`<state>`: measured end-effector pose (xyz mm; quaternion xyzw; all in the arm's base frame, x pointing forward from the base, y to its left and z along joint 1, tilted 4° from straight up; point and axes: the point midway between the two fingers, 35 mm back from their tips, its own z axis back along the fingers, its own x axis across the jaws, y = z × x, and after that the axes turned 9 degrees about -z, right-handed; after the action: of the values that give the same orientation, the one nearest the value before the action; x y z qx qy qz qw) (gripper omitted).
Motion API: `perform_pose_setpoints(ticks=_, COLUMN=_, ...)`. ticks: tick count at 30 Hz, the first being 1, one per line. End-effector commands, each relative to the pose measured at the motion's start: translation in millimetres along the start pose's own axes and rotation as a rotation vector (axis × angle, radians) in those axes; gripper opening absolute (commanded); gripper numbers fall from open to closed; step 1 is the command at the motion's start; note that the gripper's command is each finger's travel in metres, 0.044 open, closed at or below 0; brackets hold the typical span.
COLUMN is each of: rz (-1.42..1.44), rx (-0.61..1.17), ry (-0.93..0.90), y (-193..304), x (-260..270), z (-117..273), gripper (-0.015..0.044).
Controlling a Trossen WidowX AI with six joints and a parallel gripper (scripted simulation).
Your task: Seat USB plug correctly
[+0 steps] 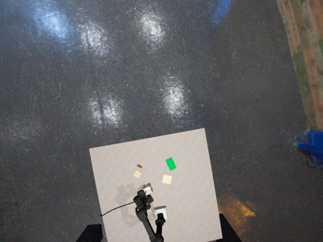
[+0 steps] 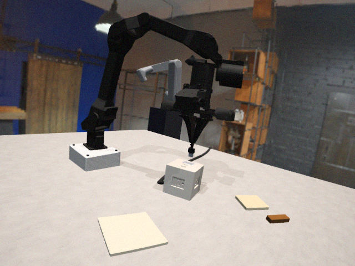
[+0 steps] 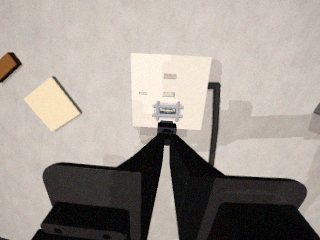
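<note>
Jaws (image 2: 192,143) pinch the USB plug (image 2: 191,150) (image 3: 167,128) by its dark body, metal end down, above the power cube (image 2: 183,178) (image 3: 192,90) (image 1: 148,191), clear of its socket (image 3: 168,110). Plug judged light, stiff and possibly slippery; grip low on the body, square to its flats, sparing the metal end.

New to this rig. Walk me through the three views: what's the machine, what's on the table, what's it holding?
One black jointed arm, bolted to a pale base block, ending in two jaws.

The top view looks down from overhead, the exterior view across the table, the wrist view from the arm down past its jaws.

The jaws are closed on a small USB plug, held above the power cube, out of its socket. A black cable lies nearby.

Also on the table: two cream squares, a brown block and a green rectangle.
</note>
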<state>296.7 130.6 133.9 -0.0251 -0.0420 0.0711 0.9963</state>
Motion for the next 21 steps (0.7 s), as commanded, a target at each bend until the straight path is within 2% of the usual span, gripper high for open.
perform_pose_setpoints(ticks=1, rz=0.007, rx=-0.007, ry=0.002, y=-1.1, x=-0.6, z=-2.0, gripper=0.0000)
perform_pose_setpoints(ticks=21, rz=0.012, rx=-0.012, ry=0.001, y=-2.1, x=-0.4, z=-4.4, gripper=0.0000)
